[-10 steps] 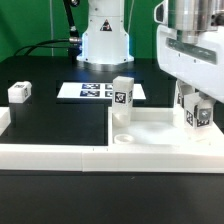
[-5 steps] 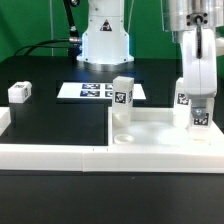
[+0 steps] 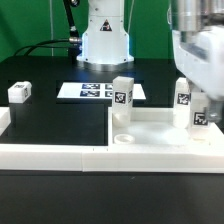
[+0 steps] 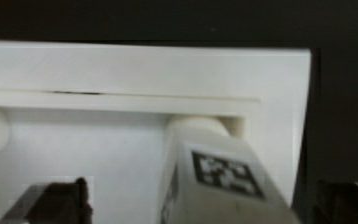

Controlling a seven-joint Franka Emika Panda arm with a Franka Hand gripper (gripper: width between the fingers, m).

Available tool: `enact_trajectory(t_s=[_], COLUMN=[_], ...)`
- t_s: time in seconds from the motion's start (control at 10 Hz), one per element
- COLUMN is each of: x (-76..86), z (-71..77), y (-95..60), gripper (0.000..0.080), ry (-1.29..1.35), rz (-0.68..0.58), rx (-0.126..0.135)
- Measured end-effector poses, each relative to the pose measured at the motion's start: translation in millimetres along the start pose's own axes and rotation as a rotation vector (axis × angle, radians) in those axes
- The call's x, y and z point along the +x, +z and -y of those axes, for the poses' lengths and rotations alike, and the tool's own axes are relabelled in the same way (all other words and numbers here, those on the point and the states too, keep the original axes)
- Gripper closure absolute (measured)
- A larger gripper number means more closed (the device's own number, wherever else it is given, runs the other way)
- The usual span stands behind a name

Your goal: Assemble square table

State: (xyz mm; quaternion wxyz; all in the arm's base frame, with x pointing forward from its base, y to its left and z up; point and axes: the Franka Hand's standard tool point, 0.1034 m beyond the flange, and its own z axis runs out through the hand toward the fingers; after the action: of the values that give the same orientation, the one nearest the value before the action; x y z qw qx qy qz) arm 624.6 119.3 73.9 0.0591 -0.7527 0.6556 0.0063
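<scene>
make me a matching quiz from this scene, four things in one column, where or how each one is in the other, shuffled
Things:
1 leg by the gripper
2 loose leg
3 marker board
4 gripper

Places or states:
a flat on the black table, beyond the table top in the exterior view
b open, a finger on either side of a leg
c upright on the table top, at the exterior view's right
d alone on the black table, at the exterior view's left

Pairs: 1-c, 2-d, 3-a, 4-b
</scene>
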Motion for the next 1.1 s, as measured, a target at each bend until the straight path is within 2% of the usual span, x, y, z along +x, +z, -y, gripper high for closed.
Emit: enact_trajectory(t_s=[0.3,0.6,0.7,1.1], x=[1.5,-2.1,-3.3,1.1], z=[-0.1,3.9,2.5,2.9], y=[0.1,-4.6,-4.5,-4.7], gripper=[0.0151,0.0150,0.0150,0.0150], ry=[-0.205,-0.691,-0.833,-1.043], rz=[-0.003,-0.026,-0.032,-0.036], rx=[-0.001,-0.033,-0.054,-0.060])
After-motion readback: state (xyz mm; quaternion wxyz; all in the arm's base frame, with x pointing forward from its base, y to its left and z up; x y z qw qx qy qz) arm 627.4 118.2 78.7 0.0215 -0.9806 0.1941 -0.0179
